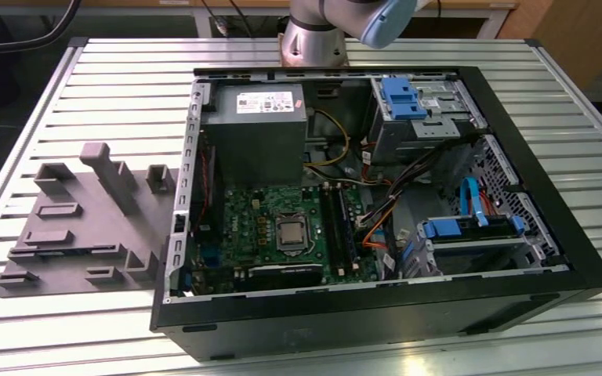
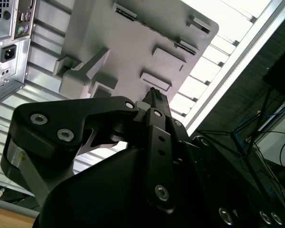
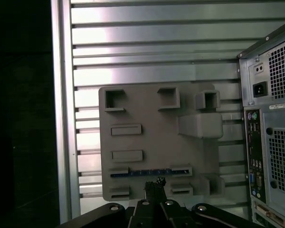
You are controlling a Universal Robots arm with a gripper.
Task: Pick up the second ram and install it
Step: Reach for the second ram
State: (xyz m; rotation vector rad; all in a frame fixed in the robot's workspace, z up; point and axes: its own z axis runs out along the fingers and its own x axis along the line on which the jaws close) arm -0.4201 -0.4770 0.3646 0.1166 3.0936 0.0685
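Hovering above the holder on the tabletop, hand pinched narrow — fingertips together, gripping nothing. Pointing toward the ram, lying lengthwise in a holder slot just past the tips — outside the case, beside it.

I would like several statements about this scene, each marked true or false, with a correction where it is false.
1. The black computer case lies open on the slatted metal table. True.
2. The second ram, a thin dark memory stick, sits in the grey plastic holder plate. True.
3. The gripper grips the second ram. False: it is shut on nothing, near the stick.
4. The holder plate lies inside the case. False: it lies on the table beside the case.
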